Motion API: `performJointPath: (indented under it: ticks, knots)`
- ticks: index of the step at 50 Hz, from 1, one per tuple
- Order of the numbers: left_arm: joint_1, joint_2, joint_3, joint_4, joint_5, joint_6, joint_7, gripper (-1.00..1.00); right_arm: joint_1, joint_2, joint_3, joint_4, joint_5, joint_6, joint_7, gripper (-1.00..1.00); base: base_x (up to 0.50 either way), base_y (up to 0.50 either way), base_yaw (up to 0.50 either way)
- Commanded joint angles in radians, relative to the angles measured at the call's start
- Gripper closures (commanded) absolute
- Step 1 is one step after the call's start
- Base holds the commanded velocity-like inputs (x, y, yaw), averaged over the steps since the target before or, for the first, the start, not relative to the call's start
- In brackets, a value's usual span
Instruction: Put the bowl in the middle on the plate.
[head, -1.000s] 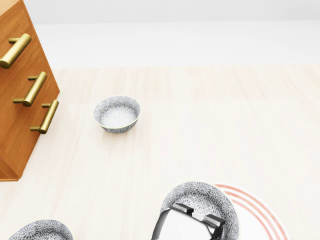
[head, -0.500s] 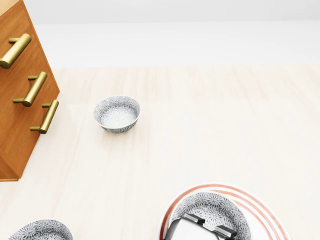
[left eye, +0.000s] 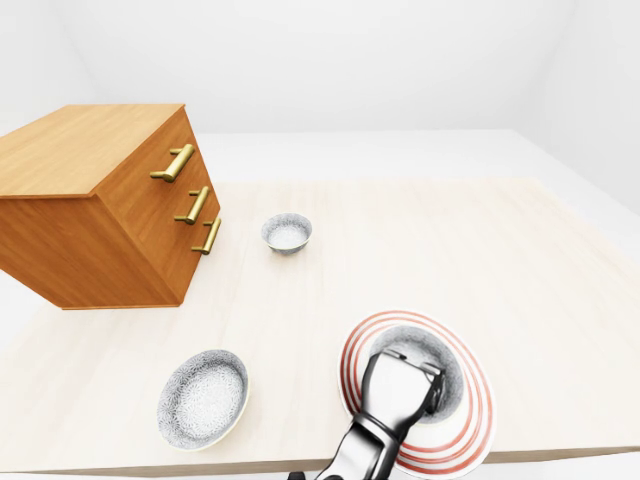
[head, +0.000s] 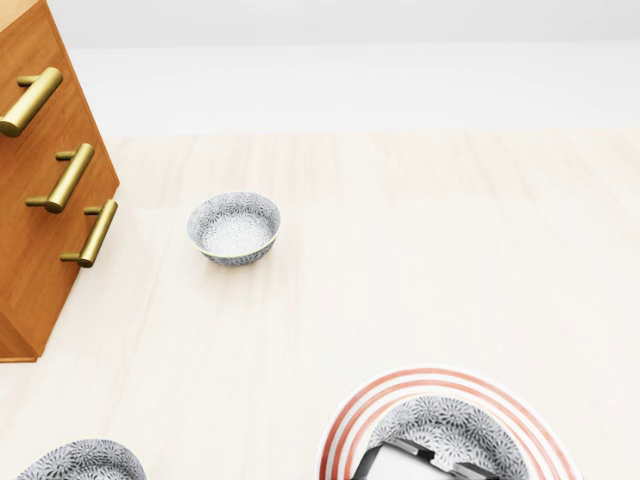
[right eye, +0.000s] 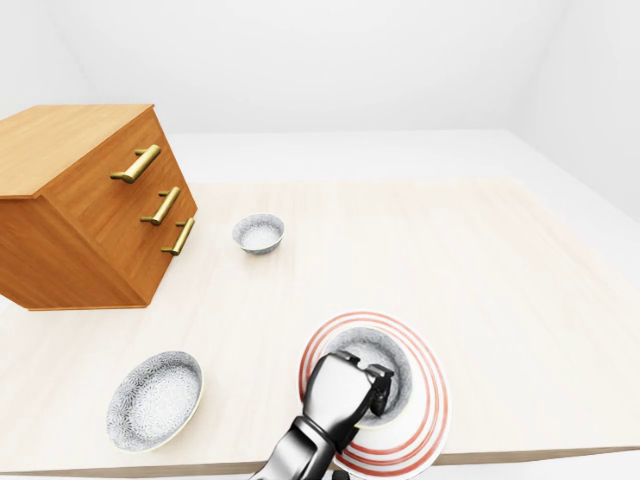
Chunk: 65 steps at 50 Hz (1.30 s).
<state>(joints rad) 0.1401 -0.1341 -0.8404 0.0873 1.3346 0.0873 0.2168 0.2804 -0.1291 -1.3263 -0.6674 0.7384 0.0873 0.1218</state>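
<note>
Above the striped plate (left eye: 476, 430) at near right hung the middle bowl (left eye: 452, 360), left hand (left eye: 400, 385) at its rim (fingers' (left eye: 433, 385) grip unreadable); best to lower the bowl onto the plate first, then spread them fully.

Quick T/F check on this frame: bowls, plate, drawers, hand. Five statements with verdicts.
1. Three patterned bowls are in view. True: the held bowl, the far bowl and the near-left bowl.
2. The plate is empty. True: the held bowl is still above it, in the left hand.
3. The chest of drawers has three gold handles. True.
4. The far bowl touches the chest of drawers. False: bare table shows between them.
5. The plate's rings are blue. False: they are red.
</note>
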Motion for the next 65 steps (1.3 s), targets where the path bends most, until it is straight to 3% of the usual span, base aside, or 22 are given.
performJointPath:
  ticks: [1,29,30,31,40,50,54,60,65]
  knots:
    - [-0.033,-0.034,0.002,0.048,0.006,0.000,0.033,1.00,0.000,-0.003,-0.003,-0.001,0.005,0.000,-0.001,-1.00,0.00,0.00,0.00]
    - [-0.053,-0.066,0.052,0.117,0.021,0.000,0.047,1.00,0.002,0.001,-0.001,-0.003,0.005,0.000,-0.001,-1.00,0.00,0.00,0.00]
    - [-0.052,-0.066,0.052,0.115,0.019,0.000,0.048,0.59,0.002,0.001,-0.001,-0.003,0.004,0.000,0.000,-1.00,0.00,0.00,0.00]
    - [-0.049,-0.066,0.052,0.108,0.017,0.000,0.043,-1.00,0.001,0.003,0.001,-0.001,0.002,0.000,0.002,-1.00,0.00,0.00,0.00]
    - [-0.015,-0.034,0.002,0.021,0.008,0.000,0.007,-1.00,-0.001,0.006,0.008,0.005,-0.009,0.000,0.006,-1.00,0.00,0.00,0.00]
    - [0.029,0.006,-0.108,-0.139,0.009,0.000,-0.054,-1.00,0.001,0.004,0.004,0.005,-0.004,0.000,0.005,-1.00,0.00,0.00,0.00]
    - [0.035,0.029,-0.147,-0.277,0.043,0.000,-0.131,-1.00,0.001,0.004,0.005,0.005,-0.004,0.000,0.006,-1.00,0.00,0.00,0.00]
    - [0.022,0.041,-0.153,-0.420,0.095,0.000,-0.250,-1.00,0.002,0.003,0.002,0.002,-0.003,0.000,0.005,-1.00,0.00,0.00,0.00]
    - [0.018,0.034,-0.174,-0.604,0.192,0.000,-0.417,-1.00,0.001,0.007,0.006,0.002,-0.009,0.000,0.007,-1.00,0.00,0.00,0.00]
